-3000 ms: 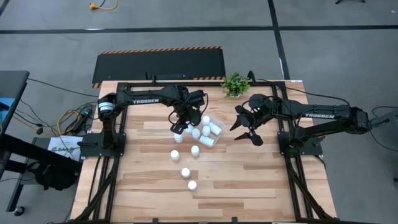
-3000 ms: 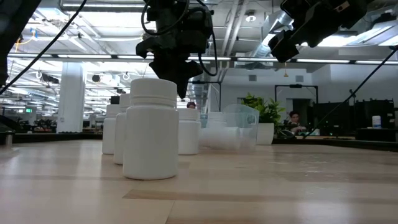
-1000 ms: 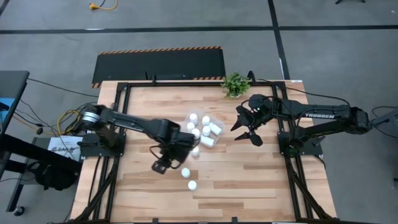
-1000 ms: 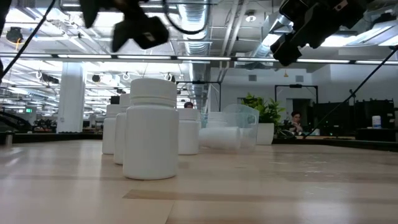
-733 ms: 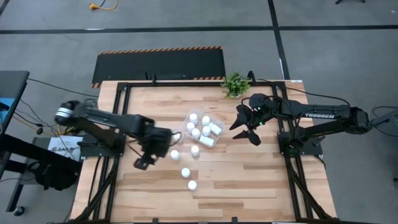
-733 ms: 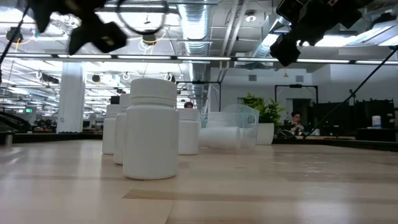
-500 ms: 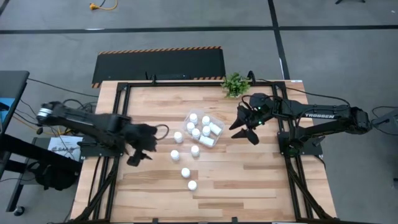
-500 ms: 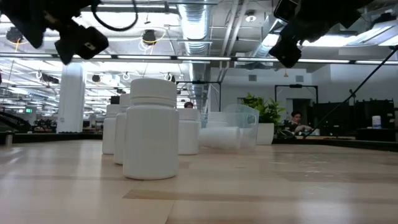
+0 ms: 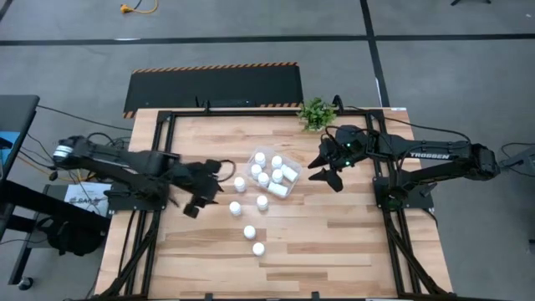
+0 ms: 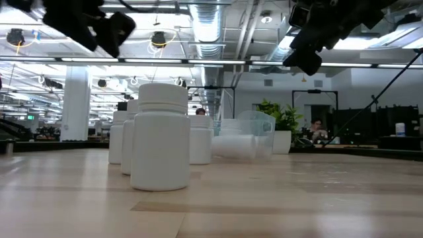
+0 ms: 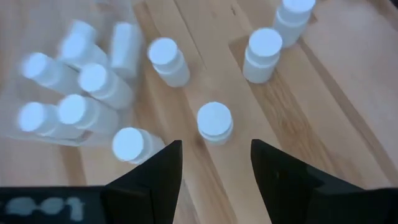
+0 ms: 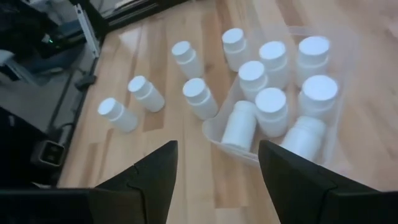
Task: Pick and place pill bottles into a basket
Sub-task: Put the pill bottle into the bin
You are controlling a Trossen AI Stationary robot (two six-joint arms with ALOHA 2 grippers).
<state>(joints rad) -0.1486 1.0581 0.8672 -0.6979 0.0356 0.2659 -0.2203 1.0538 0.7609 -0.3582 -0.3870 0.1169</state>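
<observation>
You are looking down on a wooden table point(image 9: 318, 242): the basket point(image 9: 272, 174) is sitting mid-table, loose pill bottles point(image 9: 248, 232) just beside it. Wrist views: left end effector point(image 11: 214, 167) and right end effector point(image 12: 217, 163) are hovering, both parted, empty, the left lining up a pick, the right waiting.

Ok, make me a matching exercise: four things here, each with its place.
1. basket
2. plant
3. left gripper
4. right gripper

a. at the table's back edge
b. right of the basket, open
c. left of the loose bottles, open
d. mid-table, holding bottles

Pairs: 1-d, 2-a, 3-c, 4-b.
</observation>
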